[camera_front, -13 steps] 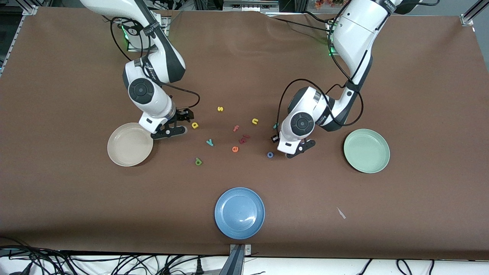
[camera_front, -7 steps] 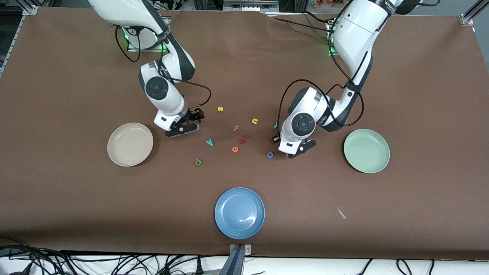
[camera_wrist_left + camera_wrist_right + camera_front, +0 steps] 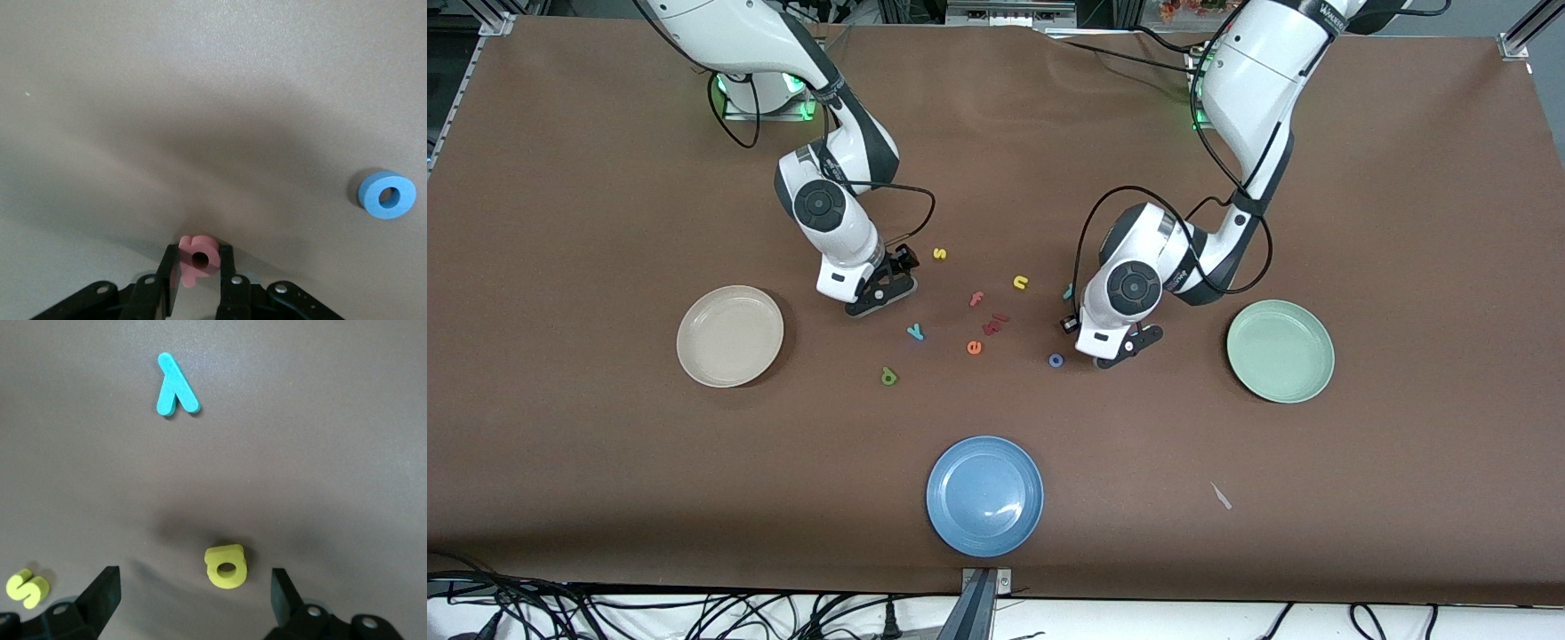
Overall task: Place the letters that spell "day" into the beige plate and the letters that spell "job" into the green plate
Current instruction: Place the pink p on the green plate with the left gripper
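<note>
My left gripper point(image 3: 199, 259) is down at the table, shut on the pinkish-red "b" point(image 3: 200, 255), with the blue "o" point(image 3: 387, 195) lying beside it. From the front, that left gripper point(image 3: 1119, 345) hides the "b", the "o" point(image 3: 1056, 360) shows next to it, and the teal "j" point(image 3: 1066, 292) peeks out by the arm. My right gripper point(image 3: 193, 600) is open low over the yellow round-bowled letter point(image 3: 227, 567), which lies between its fingers untouched. The teal "y" point(image 3: 915, 332) and the green letter point(image 3: 887, 376) lie on the cloth. The beige plate point(image 3: 729, 335) and green plate point(image 3: 1280, 350) hold nothing.
A yellow "s" point(image 3: 938, 253), yellow "n" point(image 3: 1020, 282), reddish "f" point(image 3: 976, 299), another red piece point(image 3: 996, 322) and orange "e" point(image 3: 974, 347) lie scattered mid-table. A blue plate point(image 3: 984, 495) sits near the front edge. A small white scrap point(image 3: 1221, 496) lies toward the left arm's end.
The right arm has swung from beside the beige plate toward the scattered letters, and its gripper now covers the yellow round-bowled one. The left arm has barely moved.
</note>
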You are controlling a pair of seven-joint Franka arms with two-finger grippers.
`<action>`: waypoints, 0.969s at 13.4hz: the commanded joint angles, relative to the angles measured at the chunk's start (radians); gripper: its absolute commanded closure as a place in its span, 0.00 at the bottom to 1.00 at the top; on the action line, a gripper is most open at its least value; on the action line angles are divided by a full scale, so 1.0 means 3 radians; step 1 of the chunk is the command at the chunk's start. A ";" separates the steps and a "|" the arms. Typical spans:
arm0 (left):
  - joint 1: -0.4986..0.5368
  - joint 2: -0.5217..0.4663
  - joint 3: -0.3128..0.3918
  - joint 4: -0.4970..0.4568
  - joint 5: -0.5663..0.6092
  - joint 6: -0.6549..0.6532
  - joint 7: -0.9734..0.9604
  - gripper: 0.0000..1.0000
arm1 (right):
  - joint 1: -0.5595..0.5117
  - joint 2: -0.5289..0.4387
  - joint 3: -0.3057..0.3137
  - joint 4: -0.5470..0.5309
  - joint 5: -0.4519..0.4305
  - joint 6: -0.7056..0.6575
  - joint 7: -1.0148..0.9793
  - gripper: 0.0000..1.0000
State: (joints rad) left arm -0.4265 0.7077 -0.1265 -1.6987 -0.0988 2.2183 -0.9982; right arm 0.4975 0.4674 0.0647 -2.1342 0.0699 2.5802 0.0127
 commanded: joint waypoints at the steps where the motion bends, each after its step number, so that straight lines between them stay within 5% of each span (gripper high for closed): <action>1: 0.0036 -0.0042 0.0002 -0.0008 -0.0059 -0.0011 0.0009 1.00 | -0.0032 0.0047 0.0004 0.0011 -0.0033 0.0056 -0.0175 0.02; 7: 0.0275 -0.0338 0.0038 0.0073 0.0211 -0.0501 0.0335 1.00 | -0.0043 0.0129 -0.0001 0.0022 -0.0044 0.0179 -0.0343 0.17; 13: 0.0991 -0.0590 0.0043 0.0058 0.0273 -0.1023 0.1842 1.00 | -0.0048 0.0129 -0.0026 0.0042 -0.0049 0.0179 -0.0502 0.37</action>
State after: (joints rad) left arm -0.1819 0.5545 -0.1050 -1.6643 -0.0398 1.9355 -0.5727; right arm 0.4888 0.4959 0.0535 -2.1290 0.0658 2.6209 -0.1096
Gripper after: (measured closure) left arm 0.722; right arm 0.348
